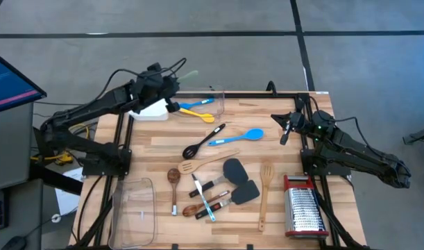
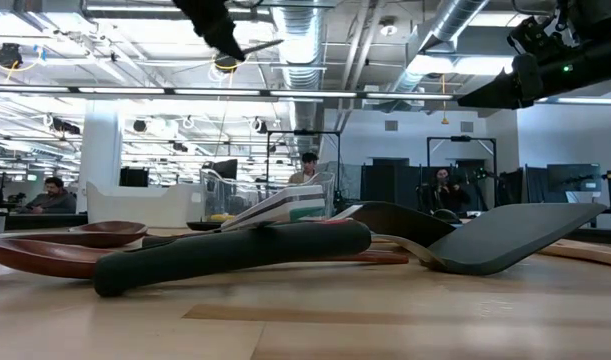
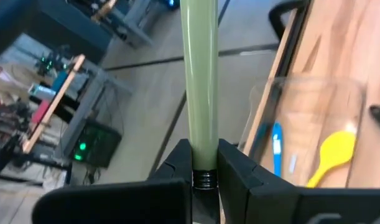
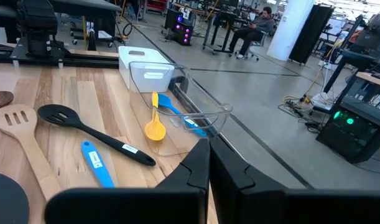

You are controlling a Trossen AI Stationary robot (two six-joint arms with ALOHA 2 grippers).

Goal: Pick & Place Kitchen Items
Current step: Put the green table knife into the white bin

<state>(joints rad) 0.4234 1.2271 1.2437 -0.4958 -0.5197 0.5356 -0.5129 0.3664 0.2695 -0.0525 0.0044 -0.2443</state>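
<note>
My left gripper [image 1: 174,85] hangs high over the table's far left corner, shut on a pale green utensil handle [image 1: 191,73] that sticks out past it; the low view shows it near the ceiling [image 2: 257,46]. Just below stands a clear tub [image 1: 213,104] holding a yellow spoon [image 1: 198,105] and a blue spoon [image 1: 198,114]. Beside it sits a white tray [image 1: 150,110]. My right gripper [image 1: 285,133] waits shut at the right edge, holding nothing. Other utensils lie flat mid-table: a black slotted spoon [image 1: 203,140], a blue spoon [image 1: 238,137], dark grey spatulas [image 1: 234,169]. My left gripper pinches the pale green handle [image 3: 201,149] between its two fingers, close to a dark ribbed part [image 3: 203,179] that sits between them. The handle runs straight out ahead, along the fingers. It is lifted clear of the table; the gripper hides the utensil's other end.
Wooden spoons and spatulas [image 1: 266,194] and small pieces [image 1: 206,201] lie near the middle front. A steel grater with red trim [image 1: 303,205] stands at the front right, a second clear tub [image 1: 135,212] at the front left. People sit in the room behind.
</note>
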